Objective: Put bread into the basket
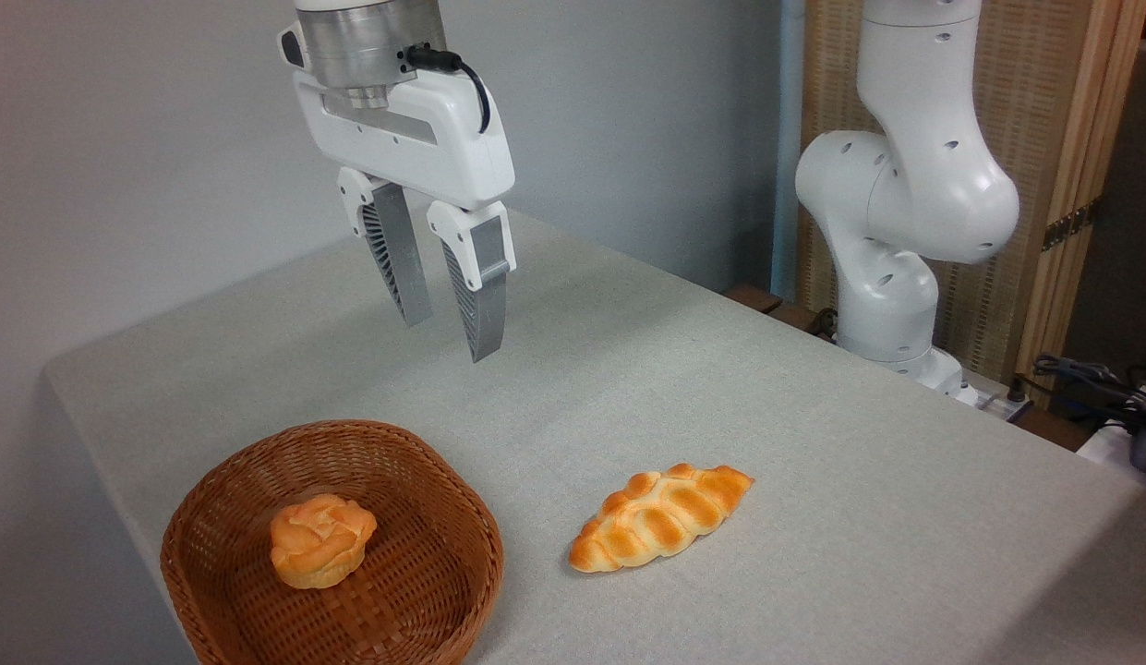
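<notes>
The bread (320,539), a small round orange-golden bun with a knotted top, rests inside the reddish-brown wicker basket (416,591) at the lower left of the table. High above the table, up and to the right of the basket, my gripper (452,339) hangs open with nothing between its two grey fingers. It is well clear of both the bun and the basket rim.
A longer braided golden loaf (660,516) lies on the grey tablecloth to the right of the basket. The arm's white base (891,305) stands at the table's far right edge, with cables (1103,388) beyond it.
</notes>
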`<act>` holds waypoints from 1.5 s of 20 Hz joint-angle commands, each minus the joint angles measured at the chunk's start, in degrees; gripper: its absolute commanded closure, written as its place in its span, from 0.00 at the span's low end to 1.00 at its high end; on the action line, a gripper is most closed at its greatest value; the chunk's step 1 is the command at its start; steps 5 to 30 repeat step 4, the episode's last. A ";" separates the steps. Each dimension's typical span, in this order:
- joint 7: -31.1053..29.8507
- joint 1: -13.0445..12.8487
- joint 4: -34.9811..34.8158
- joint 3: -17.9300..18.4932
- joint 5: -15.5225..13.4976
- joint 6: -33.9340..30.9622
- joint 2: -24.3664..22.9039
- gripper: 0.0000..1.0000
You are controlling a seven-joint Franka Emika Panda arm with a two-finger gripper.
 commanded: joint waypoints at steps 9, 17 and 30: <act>0.56 -0.44 -0.27 0.35 0.78 -1.02 -0.77 0.00; 0.56 -0.44 -0.27 0.35 0.78 -1.02 -0.77 0.00; 0.56 -0.44 -0.27 0.35 0.78 -1.02 -0.77 0.00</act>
